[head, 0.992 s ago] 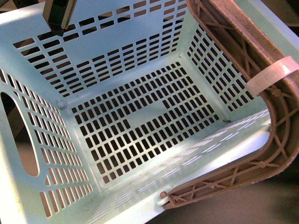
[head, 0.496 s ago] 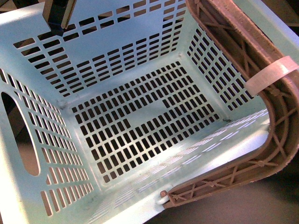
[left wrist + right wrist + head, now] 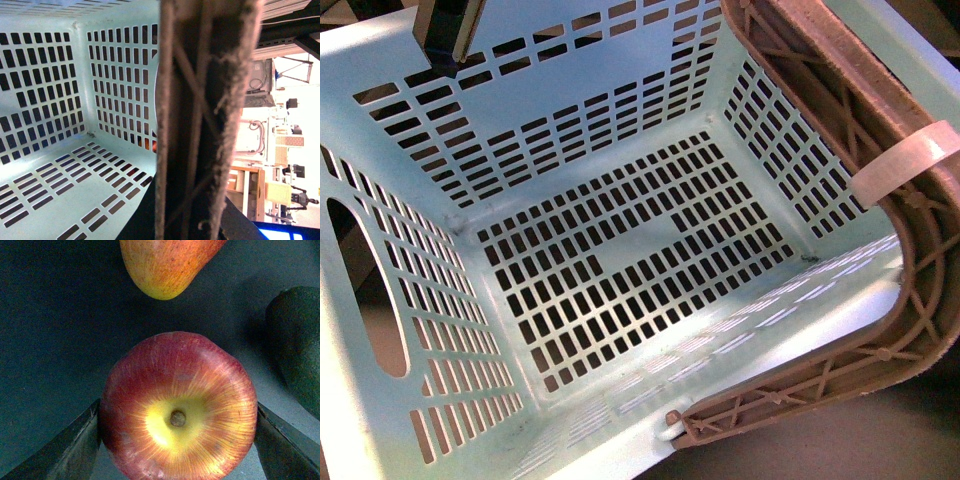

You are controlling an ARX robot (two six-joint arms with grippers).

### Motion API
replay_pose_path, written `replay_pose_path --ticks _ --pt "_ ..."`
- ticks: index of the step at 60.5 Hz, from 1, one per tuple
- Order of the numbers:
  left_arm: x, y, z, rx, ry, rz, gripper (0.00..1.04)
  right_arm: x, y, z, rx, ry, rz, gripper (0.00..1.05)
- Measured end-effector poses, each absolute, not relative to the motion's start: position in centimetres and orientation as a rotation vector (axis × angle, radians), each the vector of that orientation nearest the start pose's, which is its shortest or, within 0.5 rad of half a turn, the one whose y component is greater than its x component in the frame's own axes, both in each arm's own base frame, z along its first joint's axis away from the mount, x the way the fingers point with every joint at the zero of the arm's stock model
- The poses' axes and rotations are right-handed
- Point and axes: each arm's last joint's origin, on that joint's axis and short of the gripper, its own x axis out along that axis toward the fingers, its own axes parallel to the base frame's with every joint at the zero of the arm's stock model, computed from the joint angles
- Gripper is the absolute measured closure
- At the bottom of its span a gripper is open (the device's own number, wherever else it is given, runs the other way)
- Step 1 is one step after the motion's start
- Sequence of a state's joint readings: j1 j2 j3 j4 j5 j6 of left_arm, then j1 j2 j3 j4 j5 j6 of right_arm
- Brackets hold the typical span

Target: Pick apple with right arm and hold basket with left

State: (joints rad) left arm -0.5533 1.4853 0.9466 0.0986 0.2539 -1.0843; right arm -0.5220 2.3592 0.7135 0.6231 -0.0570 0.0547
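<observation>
The right gripper (image 3: 178, 407) squeezes the apple (image 3: 177, 412) from both sides. The apple sits on the dark table (image 3: 50, 315), near an orange fruit (image 3: 165, 265) and a green fruit (image 3: 300, 350). The left gripper (image 3: 192, 200) pinches the handle (image 3: 205, 100) of the tipped basket (image 3: 570, 60).
</observation>
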Motion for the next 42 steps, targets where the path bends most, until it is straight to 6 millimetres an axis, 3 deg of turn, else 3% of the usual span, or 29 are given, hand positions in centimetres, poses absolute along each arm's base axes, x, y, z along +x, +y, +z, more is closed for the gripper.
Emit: replay_pose_path --ticks 9,18,31,42 --pt "27.3 -17.7 25.2 -0.938 0.825 -0.468 0.98 25.0 -14.6 -3.2 0.343 0.982 -0.424 0.32" --pt "27.3 -17.7 25.2 -0.939 0.825 -0.468 0.98 24.5 -14.4 -0.5 0.33 0.932 -0.362 0.32" --pt "27.3 -17.7 25.2 -0.939 0.825 -0.468 0.98 24.6 -13.0 5.7 0.302 0.808 -0.242 0.32" --pt "27.3 -17.7 25.2 -0.939 0.825 -0.468 0.98 25.1 -9.6 13.3 0.287 0.635 -0.109 0.32"
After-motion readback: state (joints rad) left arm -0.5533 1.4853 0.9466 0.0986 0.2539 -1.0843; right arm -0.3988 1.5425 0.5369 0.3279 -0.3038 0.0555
